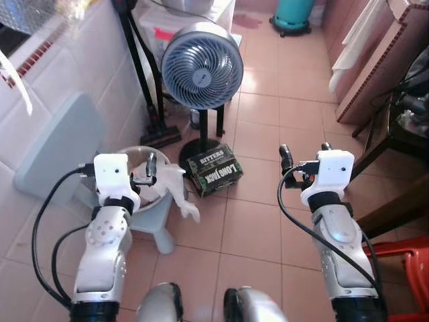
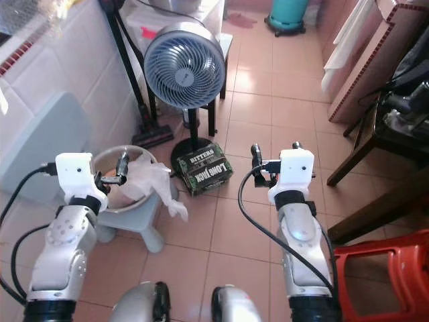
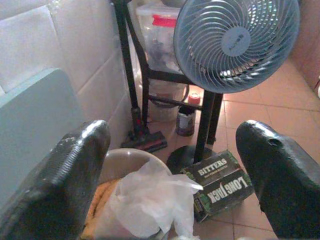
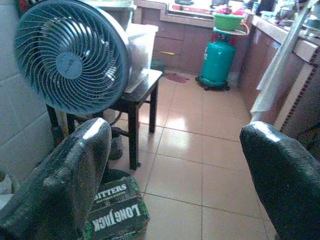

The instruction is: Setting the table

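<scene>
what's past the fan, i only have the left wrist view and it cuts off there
Observer: Beyond the fan a teal gas cylinder stands on the tiled floor by the cabinets.
Operator: anything on my right side
Observer: A red plastic chair sits near the right arm, beside a dark wooden table.
Operator: right end effector holding anything
Observer: No, the right end effector is open over bare floor; the left end effector is open above the bowl.

Glossy tiled floor (image 1: 268, 221), crinkled thin plastic bag (image 3: 150, 200), printed cardboard box (image 1: 214, 171), dark wooden stool (image 4: 135, 95)
</scene>
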`<state>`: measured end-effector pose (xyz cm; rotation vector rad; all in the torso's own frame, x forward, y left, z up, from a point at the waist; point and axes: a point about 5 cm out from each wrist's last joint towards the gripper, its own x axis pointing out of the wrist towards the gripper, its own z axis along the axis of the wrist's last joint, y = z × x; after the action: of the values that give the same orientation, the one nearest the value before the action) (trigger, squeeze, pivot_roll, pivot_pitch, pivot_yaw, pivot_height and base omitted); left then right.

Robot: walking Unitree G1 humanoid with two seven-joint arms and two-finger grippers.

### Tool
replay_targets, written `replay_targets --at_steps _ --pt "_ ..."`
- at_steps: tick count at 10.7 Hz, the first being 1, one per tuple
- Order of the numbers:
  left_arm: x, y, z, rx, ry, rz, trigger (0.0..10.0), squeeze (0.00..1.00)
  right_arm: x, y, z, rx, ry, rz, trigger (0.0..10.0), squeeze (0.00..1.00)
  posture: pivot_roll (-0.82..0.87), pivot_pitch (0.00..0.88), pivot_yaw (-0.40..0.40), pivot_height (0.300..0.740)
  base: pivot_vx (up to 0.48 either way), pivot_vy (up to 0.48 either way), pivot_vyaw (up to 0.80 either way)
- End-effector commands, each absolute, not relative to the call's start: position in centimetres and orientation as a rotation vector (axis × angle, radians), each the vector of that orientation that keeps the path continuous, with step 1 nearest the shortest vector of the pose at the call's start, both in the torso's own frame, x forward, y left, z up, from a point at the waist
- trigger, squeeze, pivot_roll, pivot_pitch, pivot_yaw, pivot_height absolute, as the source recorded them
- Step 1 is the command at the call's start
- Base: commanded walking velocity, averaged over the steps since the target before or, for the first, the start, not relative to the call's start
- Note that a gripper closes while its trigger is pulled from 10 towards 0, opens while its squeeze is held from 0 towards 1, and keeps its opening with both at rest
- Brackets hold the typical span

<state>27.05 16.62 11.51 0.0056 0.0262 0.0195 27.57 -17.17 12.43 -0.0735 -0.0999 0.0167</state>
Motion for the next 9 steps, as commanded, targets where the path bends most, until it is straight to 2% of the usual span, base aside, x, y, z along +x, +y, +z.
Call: replay_targets --at_steps 1,3,9 --pt "26.9 16.5 11.5 0.01 0.026 0.017 10.0 0.0 27.1 -17.4 12.1 -0.077 -0.091 0.017 10.0 0.0 -0.03 0.112 -0.01 0.74 -0.24 0.3 -0.8" --pt "26.6 16.4 11.4 0.014 0.028 0.006 10.0 0.0 26.7 -17.5 11.9 -0.082 -0.087 0.016 10.0 0.0 -0.03 0.138 -0.011 0.74 -0.247 0.296 -0.8" --pt "25.5 16.4 11.5 0.01 0.039 -0.02 10.0 0.0 26.1 -17.6 11.6 -0.099 -0.058 0.021 10.0 0.0 -0.02 0.203 -0.013 0.74 0.0 0.0 -0.77"
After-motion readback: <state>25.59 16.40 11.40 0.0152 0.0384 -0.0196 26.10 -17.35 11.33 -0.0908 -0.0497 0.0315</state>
